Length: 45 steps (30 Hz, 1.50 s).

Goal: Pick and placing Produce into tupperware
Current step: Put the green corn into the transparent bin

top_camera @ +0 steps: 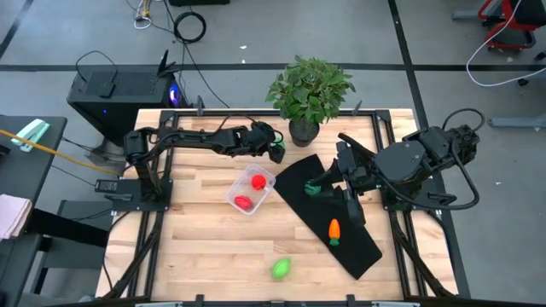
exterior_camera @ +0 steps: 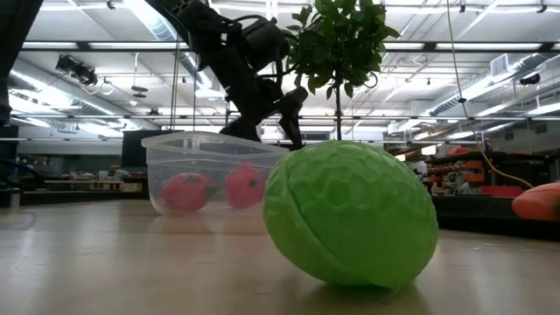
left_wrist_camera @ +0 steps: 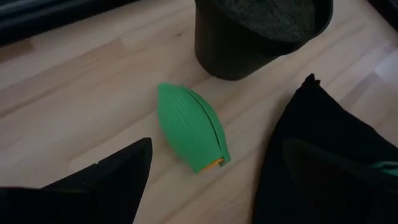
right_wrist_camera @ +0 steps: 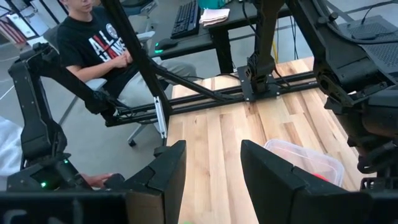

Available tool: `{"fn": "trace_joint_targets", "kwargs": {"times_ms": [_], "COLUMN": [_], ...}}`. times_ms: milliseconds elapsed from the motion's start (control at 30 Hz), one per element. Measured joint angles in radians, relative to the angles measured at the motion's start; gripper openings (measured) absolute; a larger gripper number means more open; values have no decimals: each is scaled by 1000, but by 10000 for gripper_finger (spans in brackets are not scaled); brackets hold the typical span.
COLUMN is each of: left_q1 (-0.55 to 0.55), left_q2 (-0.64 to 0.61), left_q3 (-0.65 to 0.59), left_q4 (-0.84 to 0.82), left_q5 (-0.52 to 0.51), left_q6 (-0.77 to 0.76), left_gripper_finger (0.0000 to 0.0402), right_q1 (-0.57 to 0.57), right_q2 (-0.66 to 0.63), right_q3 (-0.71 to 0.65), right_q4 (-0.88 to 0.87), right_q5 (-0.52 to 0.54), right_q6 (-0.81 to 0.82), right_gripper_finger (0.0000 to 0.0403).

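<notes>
The left gripper [top_camera: 275, 147], fingers spread and empty, hides a light green piece [left_wrist_camera: 189, 127] beside the plant pot [top_camera: 304, 130], while the released right gripper [top_camera: 322, 184] hovers over the black mat [top_camera: 341, 230], the tupperware [top_camera: 236, 188] holding two red pieces [top_camera: 251, 193].

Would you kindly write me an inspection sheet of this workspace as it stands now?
Surface: wooden table with a black mat lying across its right half.
Job's things: tupperware holds two red pieces; light green piece and carrot outside; another green piece beside the pot.
Clutter: potted plant.
Grippers: left gripper open above the green piece; right gripper open over the mat.
Cables: on the floor.
Surroundings: a seated person.
</notes>
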Motion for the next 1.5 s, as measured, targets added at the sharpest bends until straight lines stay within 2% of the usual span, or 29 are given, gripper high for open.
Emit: {"fn": "trace_joint_targets", "kwargs": {"times_ms": [800, 1133, 1500], "left_q1": [-2, 22, 32], "left_q2": [96, 106, 142], "left_q3": [0, 0, -1], "left_q4": [64, 145, 168], "left_q5": [43, 42, 94], "left_q6": [-106, -103, -105], "left_gripper_finger": [371, 370, 369], "right_q1": [0, 0, 0], "right_q2": [0, 0, 0], "right_q3": [0, 0, 0], "right_q4": [0, 8, 8], "right_q5": [-1, -1, -1], "right_q6": [7, 14, 36], "right_gripper_finger": [160, 160, 160]}}
